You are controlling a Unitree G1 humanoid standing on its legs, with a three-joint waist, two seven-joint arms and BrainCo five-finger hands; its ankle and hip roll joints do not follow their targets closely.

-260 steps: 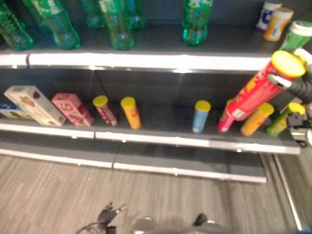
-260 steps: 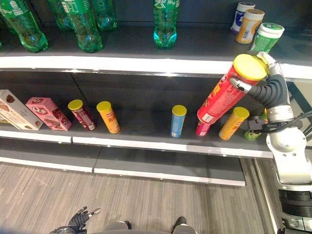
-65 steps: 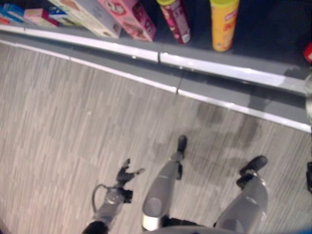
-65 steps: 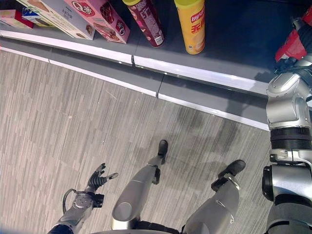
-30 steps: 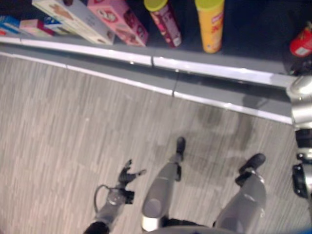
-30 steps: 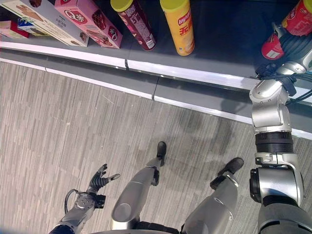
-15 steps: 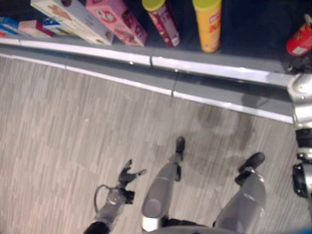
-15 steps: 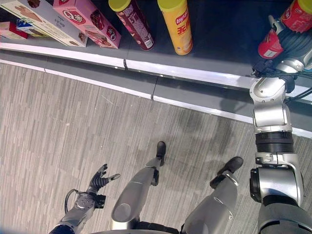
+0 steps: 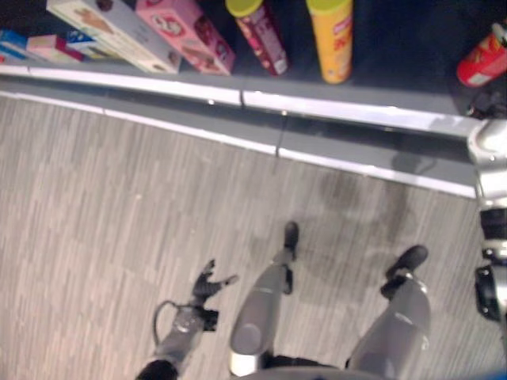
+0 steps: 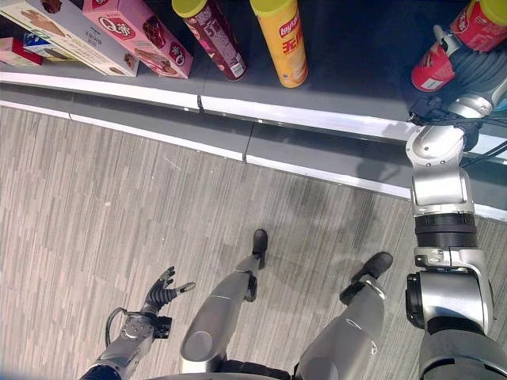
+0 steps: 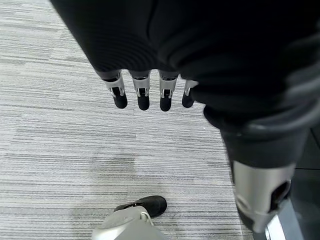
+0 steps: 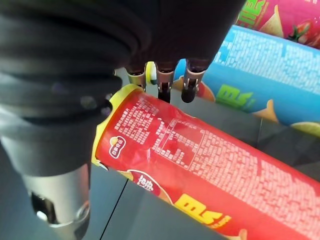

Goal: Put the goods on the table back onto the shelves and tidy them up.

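The shelf (image 10: 317, 119) carries boxes and upright cans beyond the right hand (image 12: 160, 75). That hand is open round the red chip can (image 12: 210, 165), which lies tilted over the shelf, close beside a blue can (image 12: 280, 70). To its left stand an orange can (image 10: 283, 41) and a maroon can (image 10: 212, 38). The left hand (image 10: 162, 291) hangs low over the floor (image 10: 95, 206), its fingers (image 11: 142, 97) relaxed and spread, holding nothing.

Both eye views look steeply down, sharing floor (image 10: 119, 206) and shelf edge (image 10: 317, 119); wrist views look close.
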